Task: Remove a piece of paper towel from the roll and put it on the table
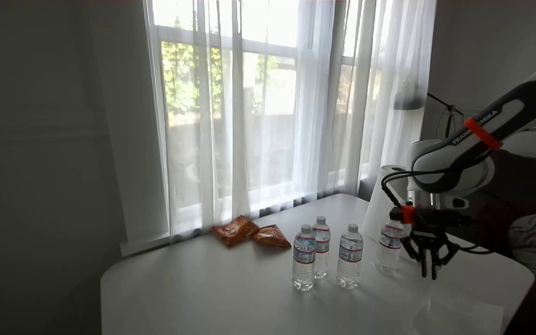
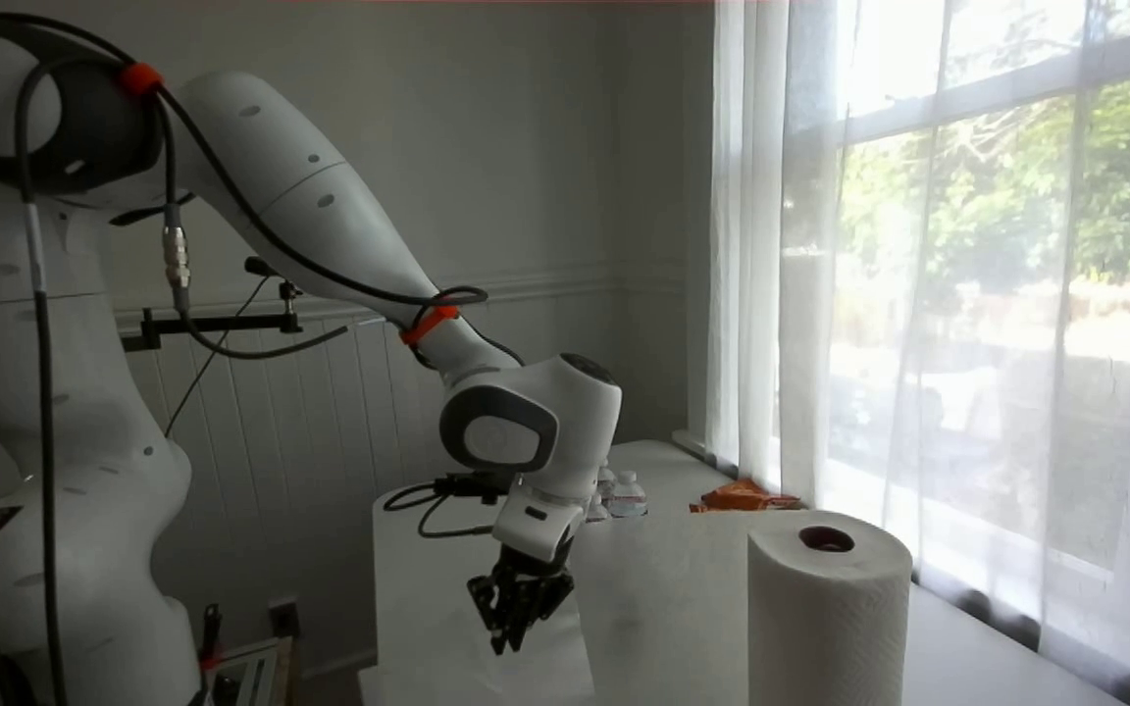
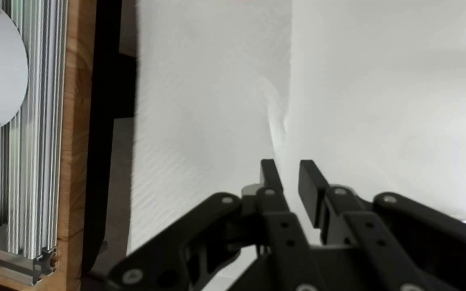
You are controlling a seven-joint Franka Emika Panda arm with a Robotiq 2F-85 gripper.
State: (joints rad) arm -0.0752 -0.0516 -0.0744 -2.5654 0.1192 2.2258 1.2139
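Observation:
The piece of paper towel lies on the table, apart from the roll, with a raised crease along one edge in the wrist view. It also shows in both exterior views. The roll stands upright on the table; in an exterior view the roll is partly behind a bottle and the arm. My gripper points down with a narrow gap between its fingers and nothing visible between them. In both exterior views the gripper hangs above the sheet, near the sheet's creased edge.
Several water bottles stand on the table, one close beside the gripper in an exterior view. Two orange bags lie near the window side. A wooden-edged base with metal rails lies beyond a dark gap beside the sheet.

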